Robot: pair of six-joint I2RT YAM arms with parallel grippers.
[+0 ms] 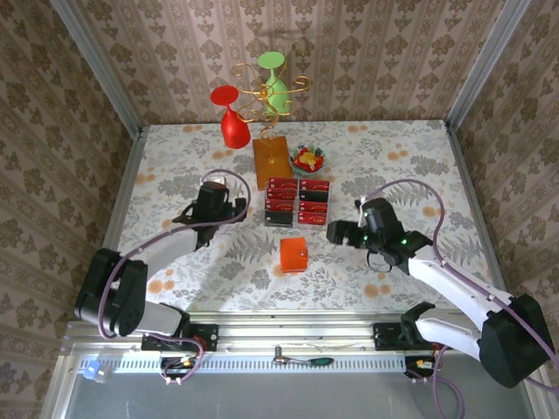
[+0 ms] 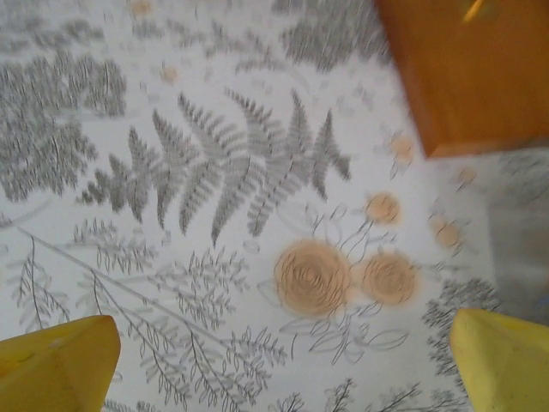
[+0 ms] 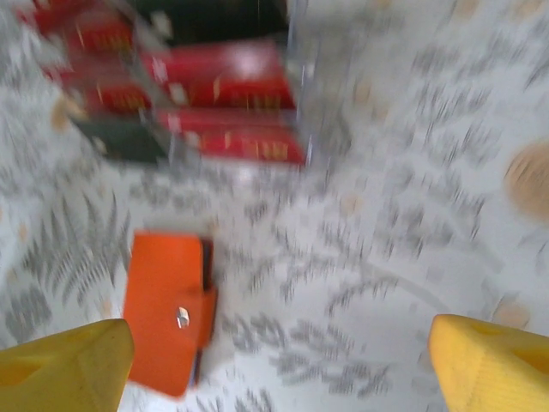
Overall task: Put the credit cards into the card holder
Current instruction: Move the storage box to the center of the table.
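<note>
The credit cards [image 1: 297, 201] lie in two rows of red and black cards in the middle of the table; they appear blurred in the right wrist view [image 3: 227, 103]. In front of them the orange card holder [image 1: 293, 255] lies closed with its pale snap up [image 3: 167, 305]. My right gripper [image 1: 334, 232] hovers just right of the holder, open, nothing between its yellow fingers [image 3: 279, 330]. My left gripper [image 1: 217, 185] is left of the cards, open over the bare patterned cloth [image 2: 279, 330].
A brown wooden block [image 1: 271, 157] stands behind the cards, its corner in the left wrist view [image 2: 472, 69]. Beside it sits a bowl of candies [image 1: 307, 159]. Red [image 1: 231, 118] and green [image 1: 275, 83] glasses hang on a gold wire stand at the back.
</note>
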